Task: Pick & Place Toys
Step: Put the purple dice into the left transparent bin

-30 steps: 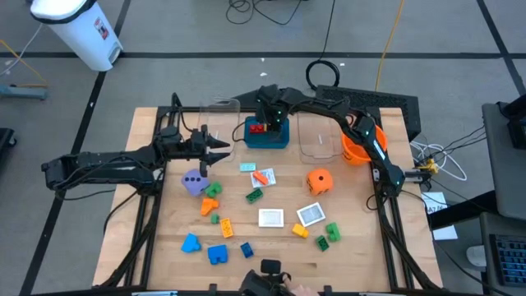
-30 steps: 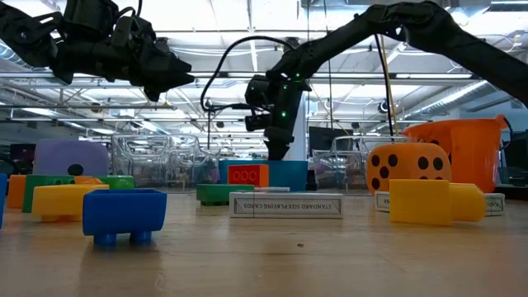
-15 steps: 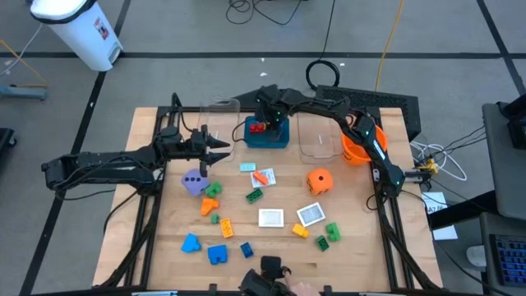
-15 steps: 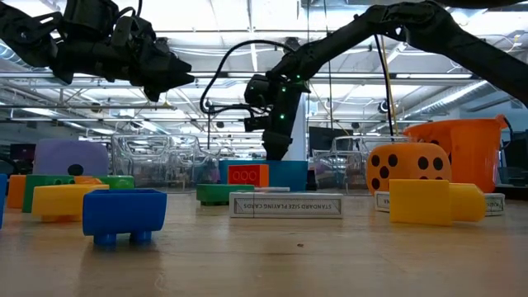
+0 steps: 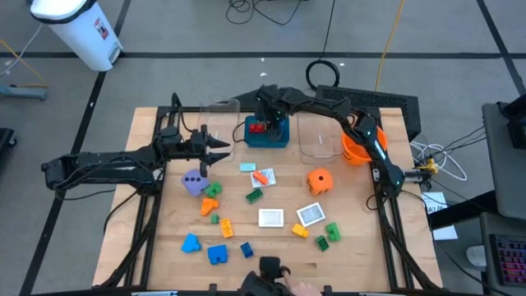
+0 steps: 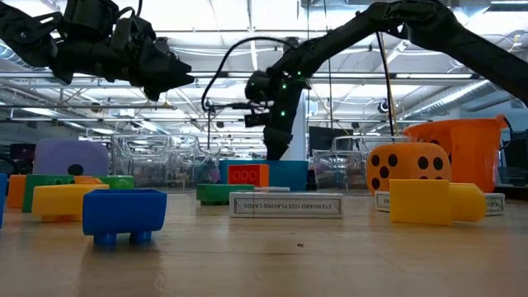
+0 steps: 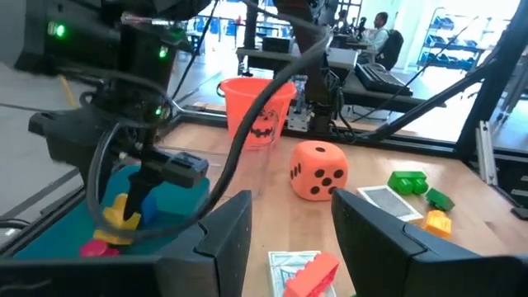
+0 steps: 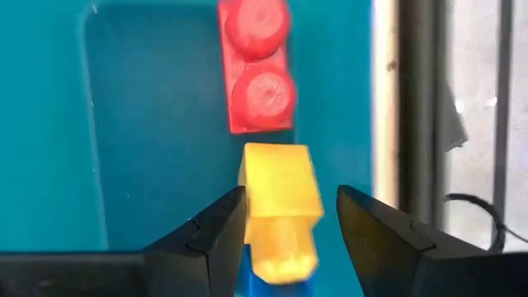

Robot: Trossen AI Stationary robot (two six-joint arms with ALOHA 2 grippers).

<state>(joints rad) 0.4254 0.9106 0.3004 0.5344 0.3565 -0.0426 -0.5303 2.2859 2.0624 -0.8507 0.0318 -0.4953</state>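
My right gripper hangs open over the teal tray at the table's far middle, pointing steeply down. A yellow brick lies in the tray between its fingertips, beside a red brick, with something blue under its near end. I cannot tell whether a finger touches the yellow brick. My left gripper is held level and open above the table's left part, with nothing between its fingers. More toys lie on the table: a purple die, an orange die, cards and several bricks.
Two clear bins flank the tray, and an orange bowl stands at the far right. Bricks are scattered over the table's middle and near part. A person's hand shows at the near edge.
My right gripper has tipped a little over the tray and its wrist has risen slightly. My left arm has kept still.
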